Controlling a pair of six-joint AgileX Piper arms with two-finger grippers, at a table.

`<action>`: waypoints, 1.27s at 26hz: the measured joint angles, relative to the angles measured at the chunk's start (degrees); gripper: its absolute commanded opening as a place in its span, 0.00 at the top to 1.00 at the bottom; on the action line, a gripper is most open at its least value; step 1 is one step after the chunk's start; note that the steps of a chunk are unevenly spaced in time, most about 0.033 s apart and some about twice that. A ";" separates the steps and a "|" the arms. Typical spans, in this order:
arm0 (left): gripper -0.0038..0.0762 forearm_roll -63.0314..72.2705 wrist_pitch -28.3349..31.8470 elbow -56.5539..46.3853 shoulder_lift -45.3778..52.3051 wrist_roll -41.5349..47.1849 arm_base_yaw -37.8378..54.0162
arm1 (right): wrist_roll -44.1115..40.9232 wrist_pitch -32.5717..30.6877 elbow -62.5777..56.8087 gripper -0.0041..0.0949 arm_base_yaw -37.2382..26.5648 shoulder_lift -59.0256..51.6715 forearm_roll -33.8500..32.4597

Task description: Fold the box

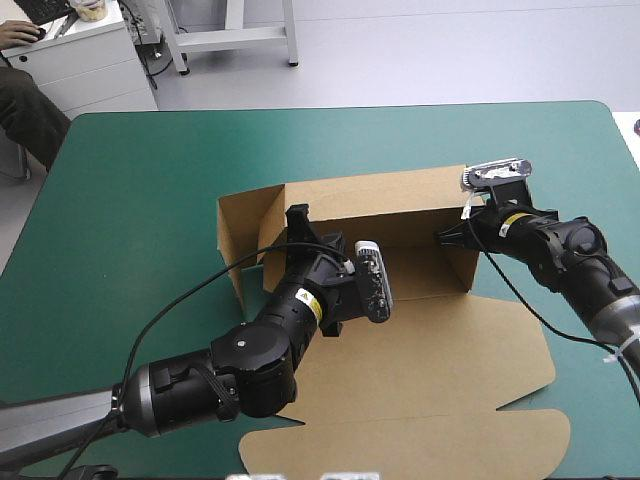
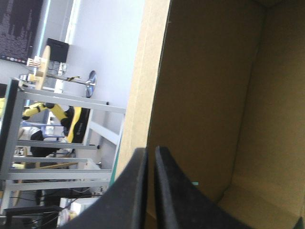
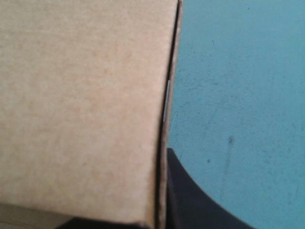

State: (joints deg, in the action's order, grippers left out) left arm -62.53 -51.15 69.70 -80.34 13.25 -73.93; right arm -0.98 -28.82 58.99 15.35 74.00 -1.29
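Note:
The brown box lies mid-table with its back wall raised, short side walls standing at both ends, and the wide lid panel flat toward the near edge. My left gripper is at the box's left end, black fingers all but shut over the top edge of an upright wall. My right gripper is at the right end wall. In the right wrist view the board sits between its fingers, one black finger outside, the other mostly hidden behind the board.
The teal-green cover spreads wide to the left of the box and beyond it up to the far edge. A rounded flap of the lid reaches close to the table's near edge.

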 measured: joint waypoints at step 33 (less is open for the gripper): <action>0.93 58.45 -14.03 5.37 22.86 -22.65 64.42 | 0.40 -2.63 0.00 0.98 0.00 0.00 0.40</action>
State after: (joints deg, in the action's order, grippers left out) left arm -4.07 -65.18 75.07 -57.49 -9.40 -9.51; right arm -0.57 -31.45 58.99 15.35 74.00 -0.89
